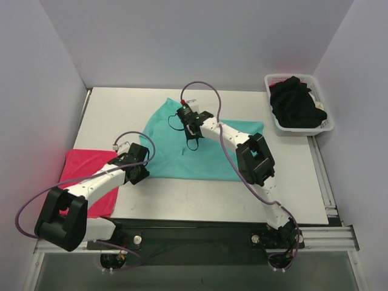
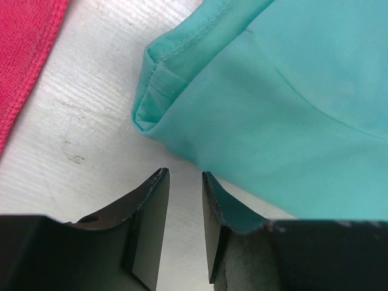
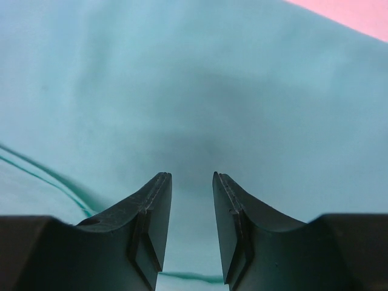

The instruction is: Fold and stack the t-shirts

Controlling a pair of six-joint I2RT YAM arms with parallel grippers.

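Top external: one smooth teal-green t-shirt (image 1: 182, 163) spread flat beneath the right pincer (image 3: 191, 177), fingers parted, grasping nothing; one pinkish-red t-shirt (image 1: 85, 163) left of the left pincer (image 2: 185, 176), likewise parted and empty, stitched teal hem just ahead; crumpled black t-shirts (image 1: 296, 103), count unclear, far right in one white basket (image 1: 297, 130).

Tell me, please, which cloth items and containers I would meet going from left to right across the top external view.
Pinkish-red cloth t-shirt → teal-green cloth t-shirt → white slotted plastic basket, which holds bunched black cloth garments.
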